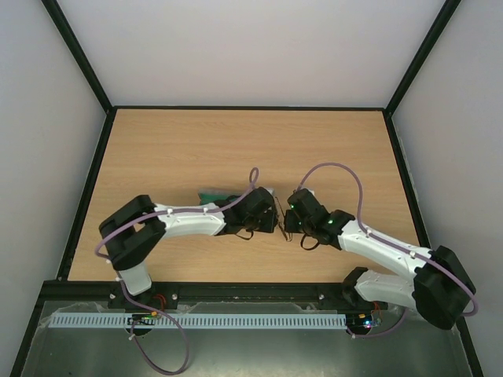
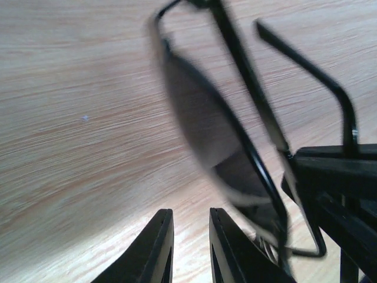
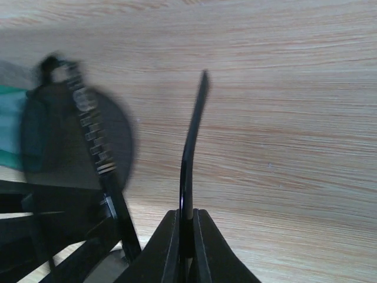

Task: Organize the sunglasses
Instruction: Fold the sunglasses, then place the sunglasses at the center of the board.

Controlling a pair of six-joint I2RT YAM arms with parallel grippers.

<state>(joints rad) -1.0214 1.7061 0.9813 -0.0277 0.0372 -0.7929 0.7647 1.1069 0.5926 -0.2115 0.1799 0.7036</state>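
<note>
The sunglasses [image 1: 280,212], with a thin dark wire frame and dark lenses, hang just above the table between my two grippers. In the right wrist view my right gripper [image 3: 186,213] is shut on one slim temple arm [image 3: 194,130], and a dark lens [image 3: 76,135] shows blurred to the left. In the left wrist view a lens [image 2: 206,124] and both temple arms lie right of my left gripper [image 2: 189,215]. Its jaws stand slightly apart with only bare table between them. In the top view my left gripper [image 1: 271,218] and right gripper [image 1: 289,224] almost meet.
The case's green lining [image 1: 211,195] shows behind the left wrist, mostly hidden by the arm, and also at the left edge of the right wrist view [image 3: 9,118]. The wooden table [image 1: 236,149] has black rails along its sides.
</note>
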